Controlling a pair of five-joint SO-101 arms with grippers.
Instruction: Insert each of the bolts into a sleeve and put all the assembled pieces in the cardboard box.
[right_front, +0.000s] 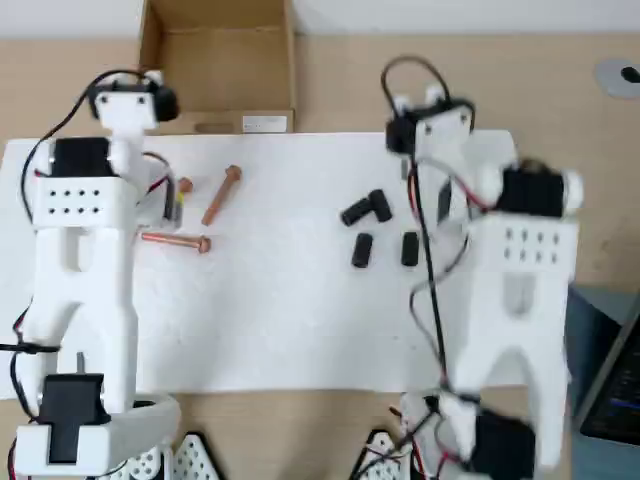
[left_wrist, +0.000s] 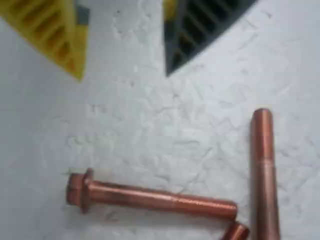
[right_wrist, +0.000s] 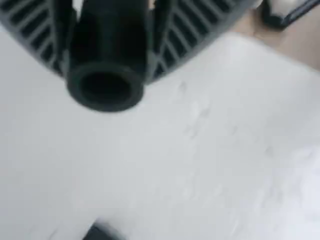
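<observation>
White foam mat (right_front: 300, 320): my left claw (left_wrist: 122, 72) wide, near copper bolts (left_wrist: 155, 200); my right claw (right_wrist: 107, 57) clamps black sleeve (right_wrist: 106, 89); cardboard box (right_front: 215, 95) beyond.

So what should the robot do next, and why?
Probably lower the left gripper onto the nearest bolt and close on it. The right gripper holds a sleeve with its hole showing, while the left gripper is open and empty just above that bolt, so a bolt seems to be what's missing.
</observation>
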